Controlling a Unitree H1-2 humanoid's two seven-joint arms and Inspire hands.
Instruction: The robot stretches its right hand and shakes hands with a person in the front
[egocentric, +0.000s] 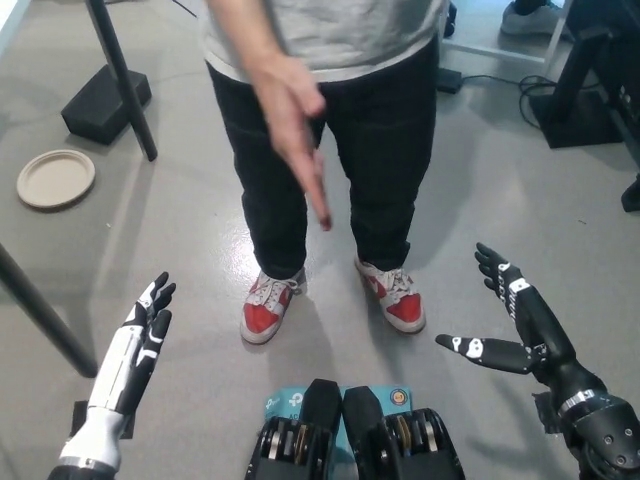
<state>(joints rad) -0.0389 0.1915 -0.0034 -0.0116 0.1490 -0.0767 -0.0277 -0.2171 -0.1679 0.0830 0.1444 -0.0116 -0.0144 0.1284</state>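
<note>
A person in a grey shirt, dark trousers (330, 150) and red-and-white shoes stands right in front of me. The person's hand (295, 130) reaches forward and down, flat, fingers pointing at the floor. My black right hand (515, 320) is at the lower right, open with fingers spread, well right of and below the person's hand, not touching it. My white left hand (145, 325) rests open at the lower left, fingers pointing forward.
A round beige plate (55, 178) lies on the floor at the left. A black stand base (105, 100) and slanted pole are behind it. A dark table leg (45, 315) crosses the left edge. Black equipment (590, 80) and cables stand at the upper right.
</note>
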